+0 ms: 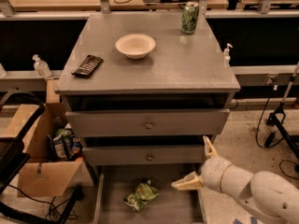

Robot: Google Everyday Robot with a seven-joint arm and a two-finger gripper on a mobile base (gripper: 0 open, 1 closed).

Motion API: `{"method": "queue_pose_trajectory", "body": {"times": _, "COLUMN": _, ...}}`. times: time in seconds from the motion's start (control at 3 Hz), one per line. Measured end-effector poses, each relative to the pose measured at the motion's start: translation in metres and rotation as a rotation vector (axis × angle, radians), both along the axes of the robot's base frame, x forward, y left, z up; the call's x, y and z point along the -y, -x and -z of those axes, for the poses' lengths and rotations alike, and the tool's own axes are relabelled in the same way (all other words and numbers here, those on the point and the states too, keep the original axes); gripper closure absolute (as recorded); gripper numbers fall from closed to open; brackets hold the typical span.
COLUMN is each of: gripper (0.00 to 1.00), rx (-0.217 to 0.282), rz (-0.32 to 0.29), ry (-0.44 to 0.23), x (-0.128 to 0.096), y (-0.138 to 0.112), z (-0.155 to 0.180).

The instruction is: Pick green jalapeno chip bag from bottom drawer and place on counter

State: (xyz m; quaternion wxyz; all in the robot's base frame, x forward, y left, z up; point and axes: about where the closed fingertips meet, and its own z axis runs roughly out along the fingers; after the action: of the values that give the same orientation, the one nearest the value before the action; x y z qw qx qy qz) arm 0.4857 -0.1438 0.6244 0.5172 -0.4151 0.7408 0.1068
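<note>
The green jalapeno chip bag [141,195] lies crumpled on the floor of the open bottom drawer [175,209], near its left-middle. My gripper [198,164] is open and empty, with one pale finger pointing up and one pointing left. It hangs over the drawer's right side, to the right of the bag and a little above it, not touching it. The white arm comes in from the lower right. The grey counter [187,66] caps the cabinet above.
On the counter stand a white bowl [135,45], a green drink can [189,17] and a dark-wrapped snack bar [88,65]. Two knobbed drawer fronts [148,123] sit above the open drawer. A cardboard box with snack packets [60,146] stands at left. Cables lie at right.
</note>
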Motion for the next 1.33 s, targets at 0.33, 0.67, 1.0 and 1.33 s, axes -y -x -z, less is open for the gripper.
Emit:
{"method": "queue_pose_trajectory", "body": {"times": 0.33, "gripper": 0.0, "rx": -0.085, "rz": -0.03, "ry": -0.07, "x": -0.009, "y": -0.009, "z": 0.084}}
{"method": "queue_pose_trajectory", "body": {"times": 0.67, "gripper": 0.0, "rx": -0.118, "rz": -0.03, "ry": -0.093, "x": -0.014, "y": -0.004, "z": 0.105}}
{"method": "queue_pose_trajectory", "body": {"times": 1.0, "gripper": 0.0, "rx": -0.118, "rz": -0.03, "ry": -0.093, "x": -0.014, "y": -0.004, "z": 0.105}}
{"method": "queue_pose_trajectory", "body": {"times": 1.33, "gripper": 0.0, "rx": -0.182, "rz": -0.03, "ry": -0.074, "x": -0.019, "y": -0.012, "z": 0.158}}
